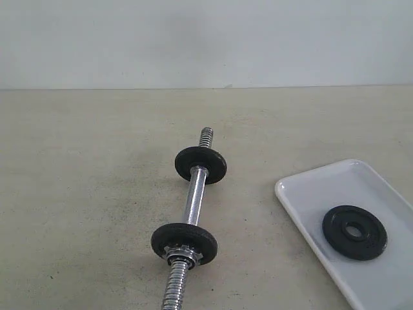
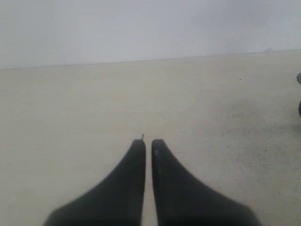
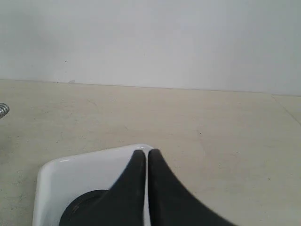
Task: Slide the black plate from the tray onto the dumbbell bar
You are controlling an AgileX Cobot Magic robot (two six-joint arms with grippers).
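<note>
On my left, the left gripper [image 2: 148, 143] has its black fingers pressed together, gripping nothing, with bare beige tabletop [image 2: 70, 117] ahead of it. Centre of the exterior view: the short chrome dumbbell bar [image 1: 193, 200] lies on the table, threaded at both ends. It carries two black cast-iron discs [image 1: 201, 165], with a star-shaped collar nut [image 1: 184, 253] against the nearer one. Moving right, the glossy white rectangular tray [image 1: 303, 194] holds the small round black plate [image 1: 354, 232], lying flat, well apart from the bar. My right gripper [image 3: 146, 153] is closed tight and empty, its tips showing against the tray's rim.
</note>
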